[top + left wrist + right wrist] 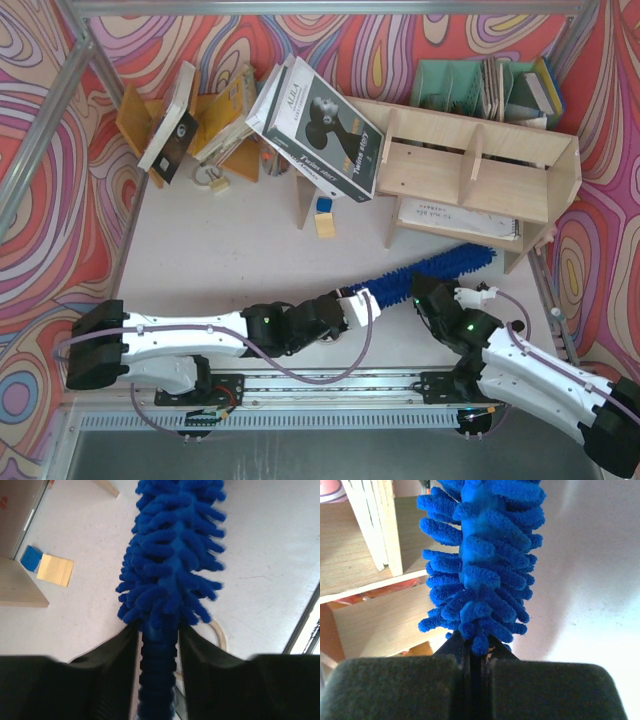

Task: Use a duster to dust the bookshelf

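Top external: the duster [450, 265] lies diagonally, low over the tabletop [250, 250]. It sits just in front of the bookshelf [500, 185] lower tier, tip toward the right-end legs.

Risks, as a judgement:
- Only the right hand grips the duster, with the left open around its handle, so any mismatch in their motion likely bends it or drags it out of the right grip.
- The right grip sits on soft fluff and probably slips once the bristles drag on wood.
- A sweep along the upper tier could topple the big paperback [320, 125] leaning on the shelf's left end.

Left hand [366, 301]: partly open and opening, loosely around the ribbed dark blue handle just below the fluff.
Right hand [425, 292]: fingers pressed together on tufts about mid-length. Can't tell whether the core is caught.
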You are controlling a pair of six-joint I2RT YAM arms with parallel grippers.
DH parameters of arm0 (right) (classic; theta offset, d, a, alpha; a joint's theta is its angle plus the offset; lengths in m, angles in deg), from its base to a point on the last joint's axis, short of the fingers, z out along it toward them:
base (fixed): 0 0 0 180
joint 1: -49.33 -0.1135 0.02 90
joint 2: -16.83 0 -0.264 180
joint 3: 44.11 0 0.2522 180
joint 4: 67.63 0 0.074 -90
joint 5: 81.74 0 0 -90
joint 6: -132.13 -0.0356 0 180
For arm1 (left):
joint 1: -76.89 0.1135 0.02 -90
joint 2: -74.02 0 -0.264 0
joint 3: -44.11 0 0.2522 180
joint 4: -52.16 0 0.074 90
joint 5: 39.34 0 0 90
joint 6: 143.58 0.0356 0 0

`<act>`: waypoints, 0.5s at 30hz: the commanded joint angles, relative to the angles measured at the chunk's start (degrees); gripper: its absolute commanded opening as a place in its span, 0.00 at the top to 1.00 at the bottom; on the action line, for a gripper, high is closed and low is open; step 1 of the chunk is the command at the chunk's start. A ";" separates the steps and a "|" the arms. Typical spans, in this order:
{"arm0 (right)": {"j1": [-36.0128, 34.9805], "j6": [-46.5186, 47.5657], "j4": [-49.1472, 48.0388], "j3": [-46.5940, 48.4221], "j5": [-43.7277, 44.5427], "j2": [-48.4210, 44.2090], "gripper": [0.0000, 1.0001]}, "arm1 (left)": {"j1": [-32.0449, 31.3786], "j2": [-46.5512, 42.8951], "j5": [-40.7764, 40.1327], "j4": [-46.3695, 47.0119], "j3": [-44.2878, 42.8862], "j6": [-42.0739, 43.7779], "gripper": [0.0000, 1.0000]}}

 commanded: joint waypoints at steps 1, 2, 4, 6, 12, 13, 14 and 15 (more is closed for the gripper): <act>0.14 -0.53 -1.13 1.47 0.70 -2.78 1.00 | 2.55 0.16 3.60 -4.05 -0.75 -5.79 0.52; 0.14 -0.59 -1.34 1.45 0.58 -3.06 1.00 | 2.95 0.20 4.19 -4.62 -0.80 -5.97 0.46; 0.15 -0.58 -1.85 1.38 0.34 -3.37 1.00 | 3.90 0.68 6.41 -6.37 -1.41 -6.64 0.38; 0.14 -0.66 -2.20 1.34 0.11 -3.44 1.00 | 5.44 1.28 9.02 -8.60 -2.38 -7.87 0.34; 0.14 -0.13 -2.43 1.38 -0.14 -3.51 1.00 | 7.58 3.17 13.68 -11.52 -4.21 -8.73 0.32; 0.13 -0.03 -2.52 1.33 -0.22 -3.54 1.00 | 7.68 3.75 14.05 -11.94 -4.84 -8.73 0.32; 0.15 0.03 -2.81 1.32 -0.25 -3.57 1.00 | 7.76 4.63 14.36 -12.29 -5.46 -8.70 0.33; 0.14 0.29 -3.13 1.33 -0.35 -3.62 1.00 | 7.78 5.60 14.51 -12.64 -5.93 -8.65 0.35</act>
